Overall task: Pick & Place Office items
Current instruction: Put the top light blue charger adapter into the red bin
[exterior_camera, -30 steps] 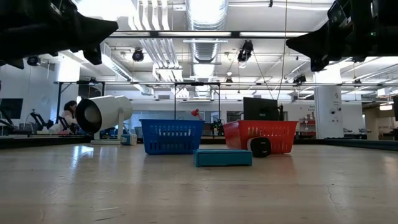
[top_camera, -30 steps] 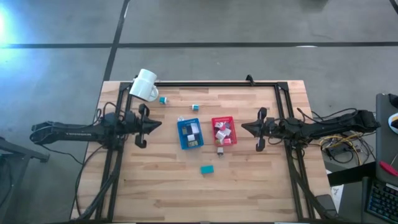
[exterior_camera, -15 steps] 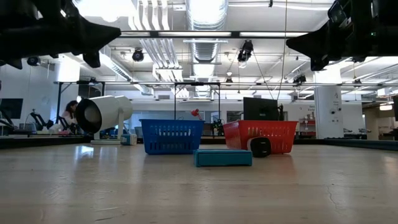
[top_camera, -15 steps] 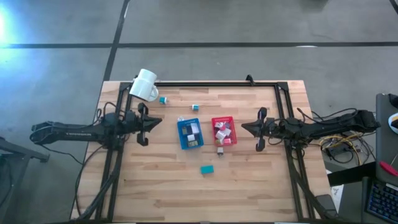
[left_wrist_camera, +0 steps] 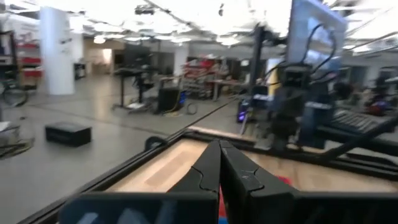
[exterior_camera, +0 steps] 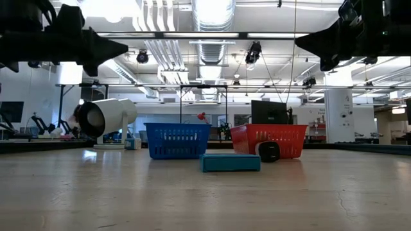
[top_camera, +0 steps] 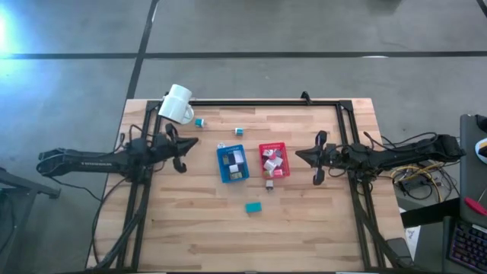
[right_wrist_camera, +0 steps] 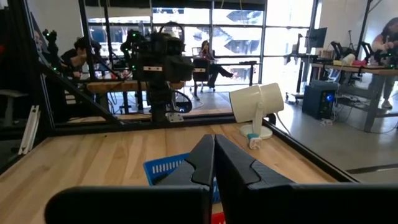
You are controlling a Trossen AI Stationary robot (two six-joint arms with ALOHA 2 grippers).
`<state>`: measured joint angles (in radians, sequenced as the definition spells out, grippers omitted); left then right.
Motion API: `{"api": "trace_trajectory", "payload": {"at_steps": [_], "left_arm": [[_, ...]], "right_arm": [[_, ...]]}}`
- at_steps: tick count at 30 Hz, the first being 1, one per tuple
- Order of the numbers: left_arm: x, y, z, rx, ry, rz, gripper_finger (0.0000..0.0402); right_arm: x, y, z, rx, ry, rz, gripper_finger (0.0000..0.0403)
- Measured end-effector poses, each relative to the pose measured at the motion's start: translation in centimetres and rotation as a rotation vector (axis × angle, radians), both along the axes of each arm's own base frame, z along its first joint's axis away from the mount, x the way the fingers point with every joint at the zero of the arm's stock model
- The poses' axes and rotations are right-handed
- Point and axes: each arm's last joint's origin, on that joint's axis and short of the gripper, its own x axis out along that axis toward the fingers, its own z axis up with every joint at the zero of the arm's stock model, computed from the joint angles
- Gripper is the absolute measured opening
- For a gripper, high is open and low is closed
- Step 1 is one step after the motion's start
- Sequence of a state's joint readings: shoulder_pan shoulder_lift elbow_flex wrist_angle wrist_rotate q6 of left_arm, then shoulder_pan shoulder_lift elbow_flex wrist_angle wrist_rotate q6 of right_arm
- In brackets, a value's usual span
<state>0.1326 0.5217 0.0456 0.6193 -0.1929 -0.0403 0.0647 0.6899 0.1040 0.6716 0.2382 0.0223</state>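
Small office items lie in the blue tray (top_camera: pixel 233 163) and the red tray (top_camera: pixel 273 160) at mid-table. A teal block (top_camera: pixel 253 206) lies flat on the wood nearer the front edge, and it also shows in the low view (exterior_camera: pixel 230 162). Two small teal pieces (top_camera: pixel 200 122) (top_camera: pixel 238 131) lie toward the far edge, and a dark piece (top_camera: pixel 269 183) lies beside the red tray's near side. My left gripper (top_camera: pixel 195 142) is shut and empty, above the table left of the blue tray. My right gripper (top_camera: pixel 297 156) is shut and empty, right of the red tray.
A large white mug (top_camera: pixel 177 104) lies on its side at the far left corner, its mouth toward the near side in the low view (exterior_camera: pixel 106 119). A black frame rail (top_camera: pixel 266 102) runs along the far edge and both sides. Bare wood lies along the near edge.
My left gripper has swung its tip toward the table's far edge, turning from pointing straight right to slanting toward the far right. It stays shut. My right gripper and the items have kept still.
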Motion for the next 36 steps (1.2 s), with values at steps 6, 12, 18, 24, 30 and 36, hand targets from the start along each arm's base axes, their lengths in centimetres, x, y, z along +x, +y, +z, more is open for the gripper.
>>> {"api": "trace_trajectory", "payload": {"at_steps": [6, 12, 18, 24, 30, 36], "left_arm": [[0.0, 0.1, -0.5, -0.008, 0.049, 0.042, 0.0005], [0.6, 0.5, -0.3, -0.04, 0.23, 0.151, 0.0005], [1.8, 0.8, 0.3, -0.117, 0.408, 0.195, 0.0005], [3.3, 1.0, 0.1, -0.135, 0.529, 0.205, 0.0005], [4.3, 1.9, -0.8, -0.063, 0.604, 0.345, 0.0005], [4.5, 4.7, -0.9, -0.141, 0.662, 0.502, 0.0036]], "right_arm": [[0.0, 0.0, 0.0, 0.002, 0.002, 0.0, 0.0008], [0.0, 0.0, 0.0, 0.004, 0.001, 0.0, 0.0008], [0.0, 0.0, 0.0, -0.013, 0.004, -0.001, 0.0008], [0.0, 0.0, 0.0, -0.058, 0.013, -0.008, 0.0008], [0.0, 0.0, 0.0, -0.076, 0.013, -0.011, 0.0008], [0.0, 0.0, -0.1, -0.077, 0.021, -0.011, 0.0008]]}}
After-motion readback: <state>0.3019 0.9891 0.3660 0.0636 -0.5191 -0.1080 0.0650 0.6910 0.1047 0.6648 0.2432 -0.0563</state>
